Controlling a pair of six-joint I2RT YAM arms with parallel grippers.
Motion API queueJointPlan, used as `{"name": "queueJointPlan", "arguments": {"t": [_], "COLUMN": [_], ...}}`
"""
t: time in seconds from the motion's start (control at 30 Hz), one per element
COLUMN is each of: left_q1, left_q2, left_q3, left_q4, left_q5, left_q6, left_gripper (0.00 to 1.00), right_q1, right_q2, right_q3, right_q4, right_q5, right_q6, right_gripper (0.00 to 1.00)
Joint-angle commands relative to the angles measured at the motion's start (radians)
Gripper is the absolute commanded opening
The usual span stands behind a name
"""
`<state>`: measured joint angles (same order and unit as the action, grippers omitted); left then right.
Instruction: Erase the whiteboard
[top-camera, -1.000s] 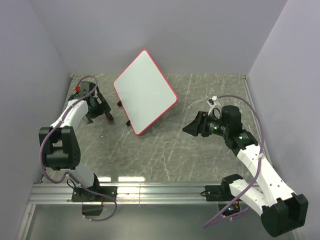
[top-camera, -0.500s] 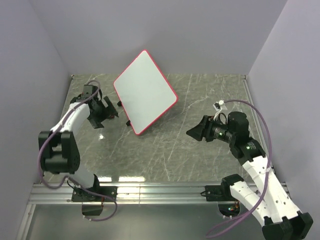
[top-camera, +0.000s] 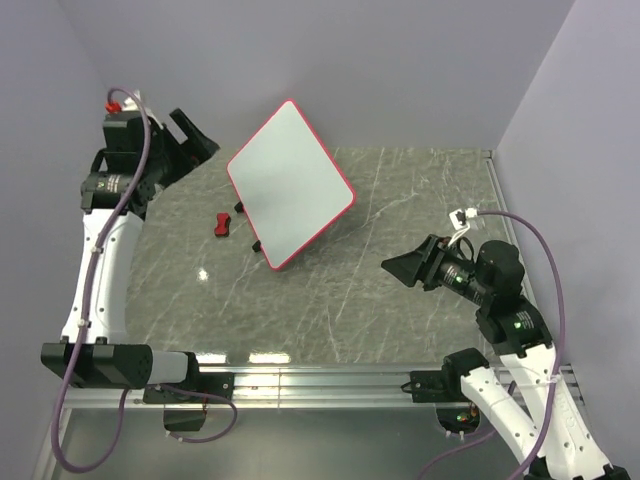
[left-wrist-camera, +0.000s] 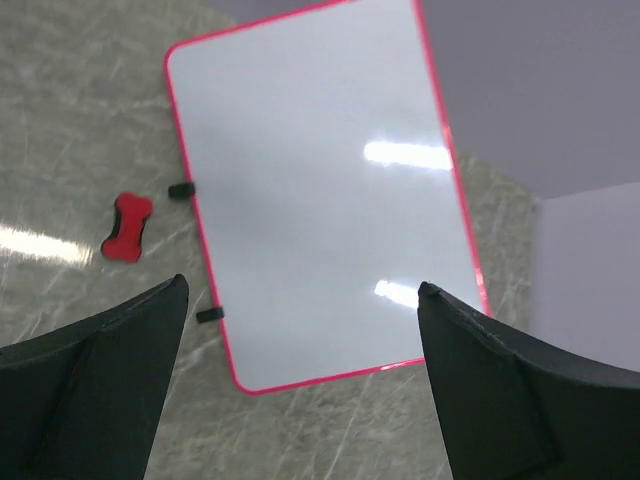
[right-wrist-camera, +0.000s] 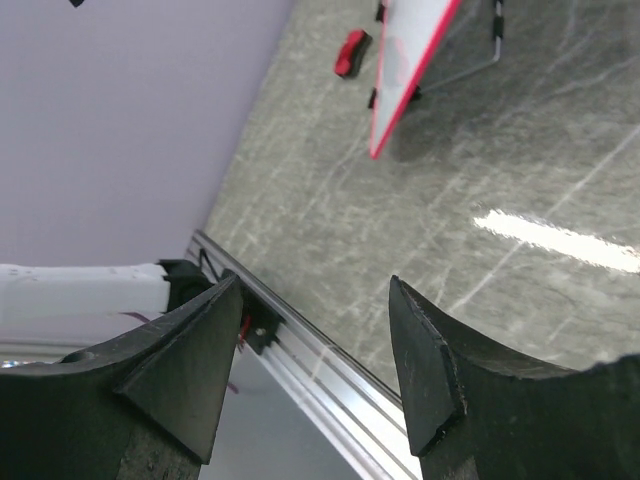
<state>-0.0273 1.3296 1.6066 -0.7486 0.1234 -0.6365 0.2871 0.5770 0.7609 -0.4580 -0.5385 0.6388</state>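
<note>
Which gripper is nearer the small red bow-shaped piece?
Left. The left gripper hangs raised above and behind the red piece; the right gripper sits far off, on the whiteboard's other side.

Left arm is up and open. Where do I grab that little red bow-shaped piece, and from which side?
Probably the narrow waist of the red bow-shaped piece, straight down from above with the left gripper, closing across the waist. It lies flat on the table, apart from the whiteboard, and its wider ends should stop slipping.
</note>
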Motion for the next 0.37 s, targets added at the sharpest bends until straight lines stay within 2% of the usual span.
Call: {"name": "queueJointPlan", "arguments": {"t": [0.0,0.2,0.33], "left_q1": [0.000,-0.002,-0.043], "left_q2": [-0.007,-0.017,-0.046], "left_q3": [0.099,0.122,0.095], "left_q4": [-0.043,-0.005,0.021], "left_q5": [0.005,0.042,-0.051], "left_q6": [0.000,0.038,0.090], "left_gripper": [0.99,0.99,1.00], "right_q1": [0.000,0.000,-0.002], "right_q2": [-0.012,-0.009,-0.014], "right_q3": [0.064,0.080,0.072], "right_q4": [0.053,0.025,0.031], "right_q5": [0.000,0.006,0.009], "right_q6": [0.053,0.038,0.048], "right_gripper": [0.68,0.68,0.68]}}
